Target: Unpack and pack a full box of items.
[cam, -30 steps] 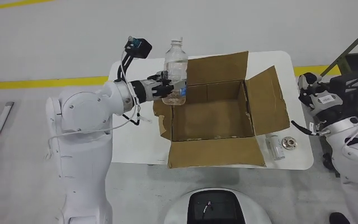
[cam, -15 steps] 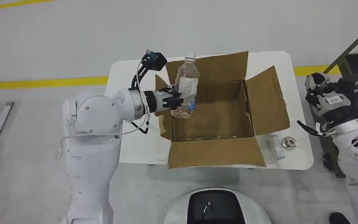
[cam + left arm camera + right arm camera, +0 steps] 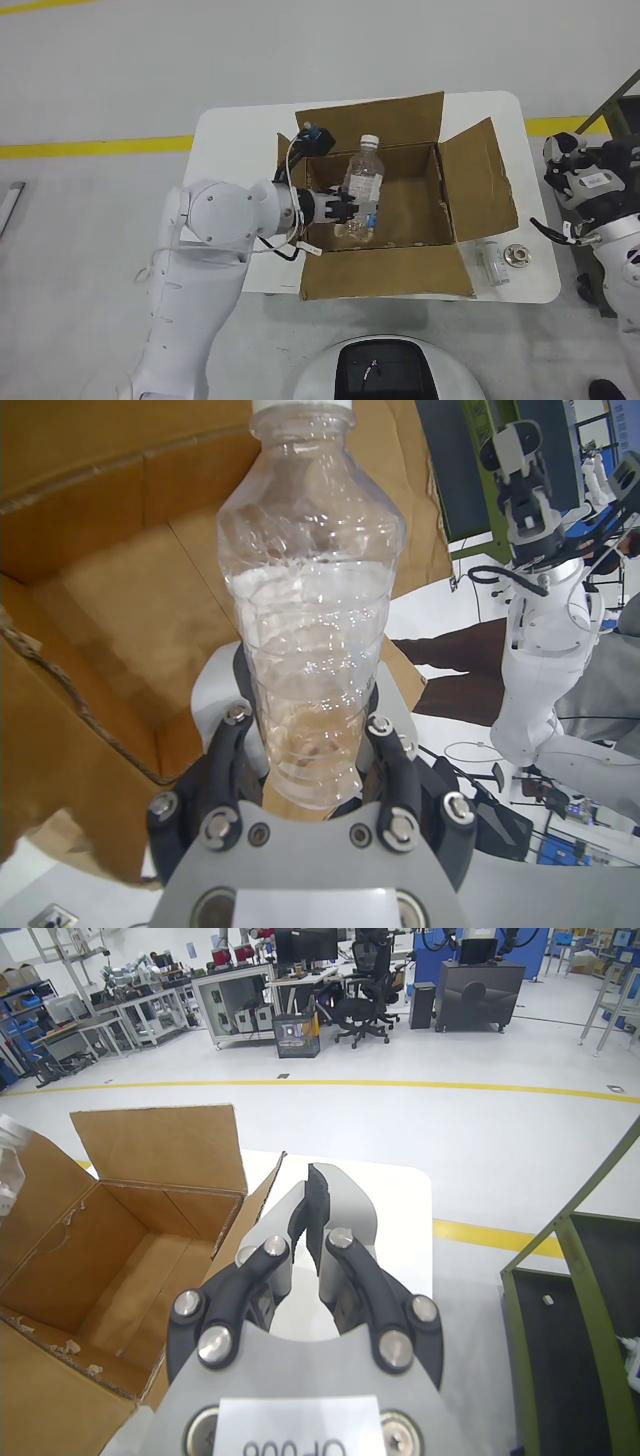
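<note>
Left gripper [image 3: 307, 724] is clamped on the lower body of a clear plastic bottle [image 3: 310, 600], holding it roughly upright inside the open top of the cardboard box [image 3: 385, 272]. That box stands with its four flaps folded outward. The white-capped bottle looks empty; whether its base touches the box floor cannot be told. Right gripper [image 3: 312, 1213] hangs off the box's right side, fingers pressed together on nothing. The white table [image 3: 240, 150] carries the box and, just right of it, a small clear item [image 3: 491, 263] and a round metal piece [image 3: 516, 255]. A yellow line [image 3: 100, 148] crosses the grey floor behind. A second ago the bottle was above the box's left flap; it has since moved right and lower, into the opening.
</note>
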